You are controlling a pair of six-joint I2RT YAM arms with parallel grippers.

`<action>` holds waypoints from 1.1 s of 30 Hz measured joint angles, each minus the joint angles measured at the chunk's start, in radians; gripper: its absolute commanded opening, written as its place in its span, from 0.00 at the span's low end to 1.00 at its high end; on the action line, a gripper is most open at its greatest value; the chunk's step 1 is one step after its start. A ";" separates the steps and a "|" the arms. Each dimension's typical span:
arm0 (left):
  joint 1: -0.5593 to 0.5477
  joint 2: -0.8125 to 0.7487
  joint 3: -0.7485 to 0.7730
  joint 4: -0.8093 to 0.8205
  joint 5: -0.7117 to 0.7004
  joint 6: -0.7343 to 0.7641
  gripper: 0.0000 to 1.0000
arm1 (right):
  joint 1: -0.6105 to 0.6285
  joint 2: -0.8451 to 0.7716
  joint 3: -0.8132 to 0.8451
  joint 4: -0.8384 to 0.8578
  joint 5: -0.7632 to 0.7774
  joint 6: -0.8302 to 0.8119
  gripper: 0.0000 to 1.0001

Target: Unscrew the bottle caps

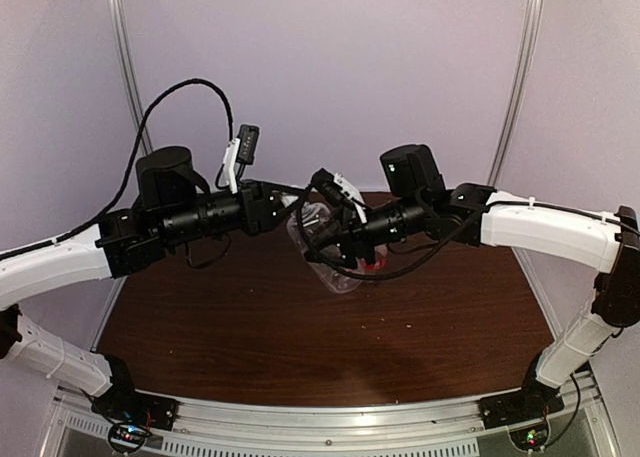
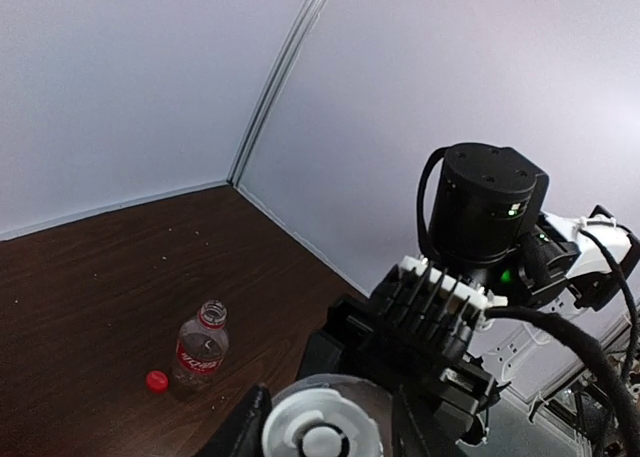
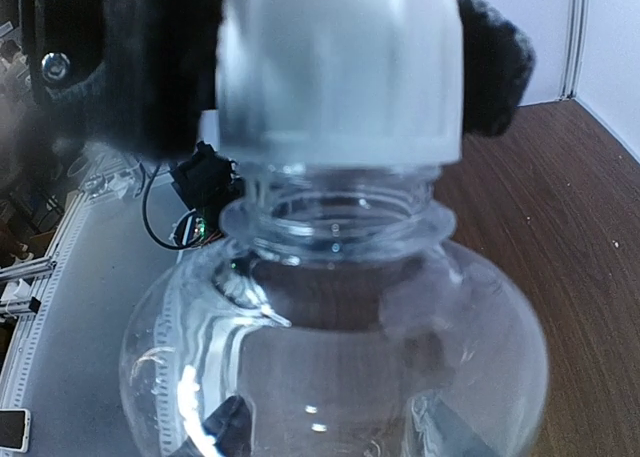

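Left end effector (image 2: 325,432) pinches the white cap (image 3: 340,77) just above the neck of the clear bottle (image 3: 330,327); right end effector (image 1: 342,245) clamps that bottle over the table (a weak pinch could drop the cap).

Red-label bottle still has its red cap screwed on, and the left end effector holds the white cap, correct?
No: the red cap lies on the table beside the open red-label bottle, per the left wrist view. The left end effector does hold the white cap.
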 measured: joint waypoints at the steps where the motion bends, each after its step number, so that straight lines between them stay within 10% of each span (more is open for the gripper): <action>1: -0.001 0.004 0.000 0.003 0.010 0.005 0.46 | 0.000 0.000 -0.004 0.003 -0.007 -0.001 0.39; 18: -0.002 -0.079 -0.002 -0.071 0.159 0.196 0.78 | 0.002 0.000 -0.025 0.033 -0.122 -0.026 0.39; 33: 0.131 -0.043 0.018 -0.047 0.597 0.319 0.75 | 0.000 -0.006 -0.030 0.019 -0.437 -0.067 0.39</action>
